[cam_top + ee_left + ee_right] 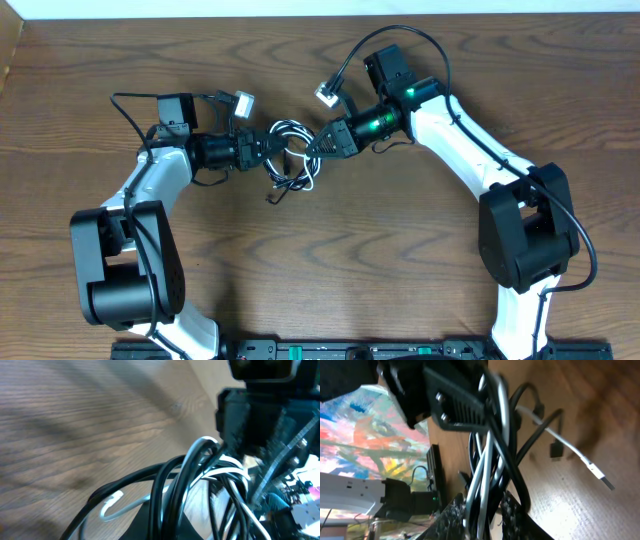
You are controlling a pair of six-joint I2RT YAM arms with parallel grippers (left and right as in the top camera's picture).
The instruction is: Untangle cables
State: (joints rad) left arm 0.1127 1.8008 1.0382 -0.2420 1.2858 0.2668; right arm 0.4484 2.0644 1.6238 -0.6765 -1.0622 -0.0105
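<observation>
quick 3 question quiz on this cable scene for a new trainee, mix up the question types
1. True or false: the cable bundle sits between the left claw and the right claw, near the middle of the table.
2. Which cable colours are in the bundle? A) red and blue B) white and black C) only yellow
3. Fill in: the table top is brown ____.

Key: 1 true; 2 B; 3 wood
</observation>
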